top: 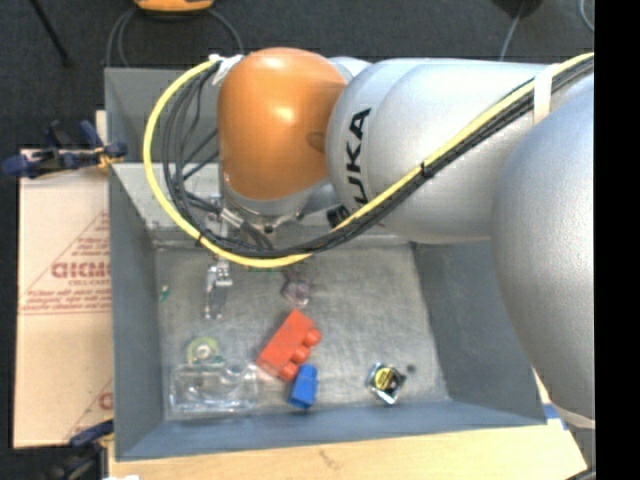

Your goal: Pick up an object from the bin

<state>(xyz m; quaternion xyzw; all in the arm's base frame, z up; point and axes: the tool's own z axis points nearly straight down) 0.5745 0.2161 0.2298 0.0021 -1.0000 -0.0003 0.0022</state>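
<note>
The gripper (217, 290) hangs low in the bin (135, 298), under the arm's orange cover. I cannot tell if it is open or closed, and I see nothing in it. A small clear bit (296, 290) on the arm's side is one of its fingers. A round thing (204, 350) lies just in front of it, and a clear bag (210, 390) lies past that. The red block (290, 344) lies near the gripper, to the front and toward the arm, with a blue block (303, 386) touching its front end. A yellow thing (385, 381) lies well apart. The red block looks like the best pick. It is likely hard, light and not easy to break. Its flat long sides look good to squeeze. The bumps on top may slip. The bag looks soft and slippery.
</note>
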